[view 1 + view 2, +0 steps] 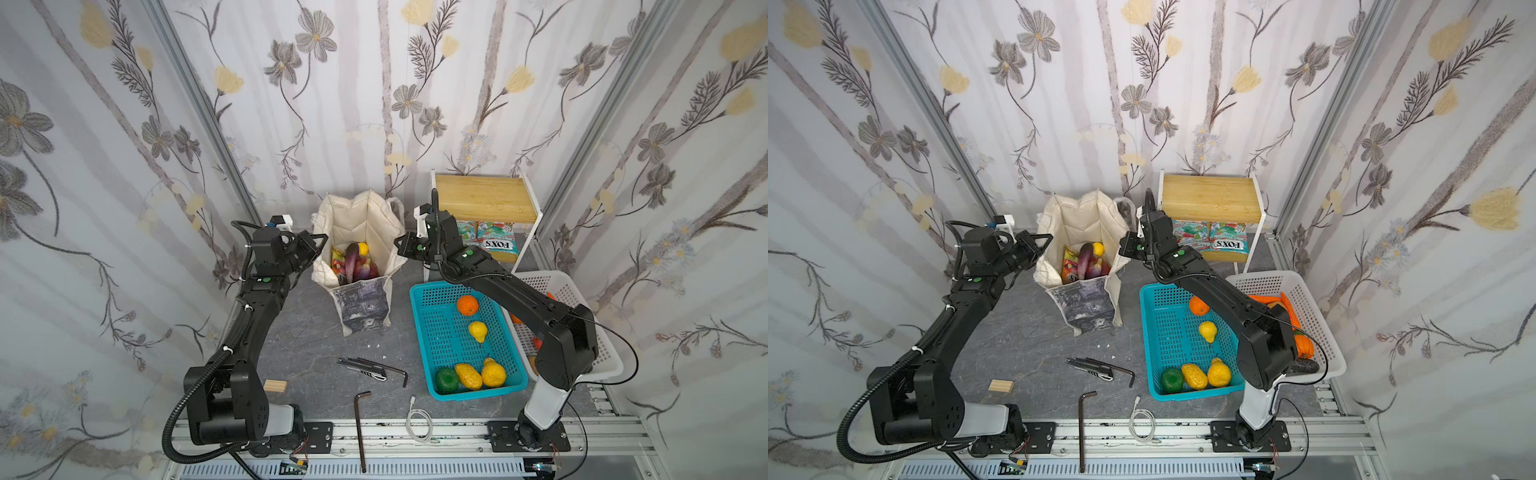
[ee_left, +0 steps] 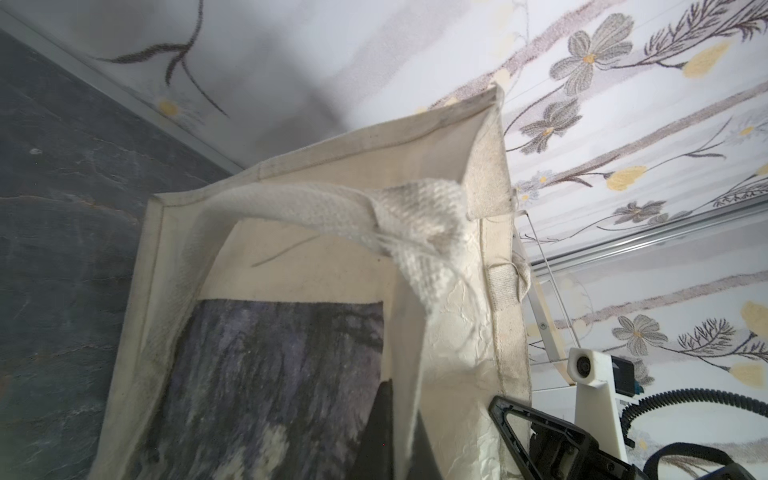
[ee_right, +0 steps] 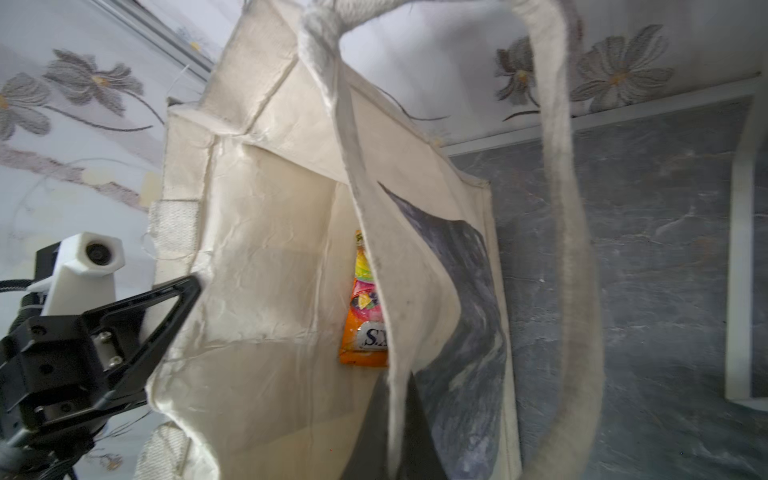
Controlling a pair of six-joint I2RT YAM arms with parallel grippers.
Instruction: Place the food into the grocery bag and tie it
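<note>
My left pincer (image 1: 319, 243) is shut tight on the left rim of the grocery bag (image 1: 363, 299). My right pincer (image 1: 400, 246) is shut just as tight on the opposite rim, and between the two the mouth stands spread open. From the left wrist, cream cloth runs down past one of my dark fingers (image 2: 374, 428). The right wrist shows the same: a strip of the bag's edge pinched beside a finger (image 3: 368, 440), with one long handle (image 3: 569, 249) looping loose next to it.

The bag stands upright on the counter (image 1: 307, 340) toward the back, between my two arms, printed side facing the front. Inside it I can see a purple eggplant (image 1: 353, 259), a lemon (image 1: 363, 248) just beside its upper end, and an orange snack packet (image 1: 337, 259) against the left wall. That packet also shows through the gap in the right wrist view (image 3: 365, 316).

To the right of the bag, teal snack packets (image 1: 496, 241) lie on the lower level of a small shelf (image 1: 486, 199). In front of the shelf a turquoise basket (image 1: 420, 340) holds more fruit — close beside the bag.
</note>
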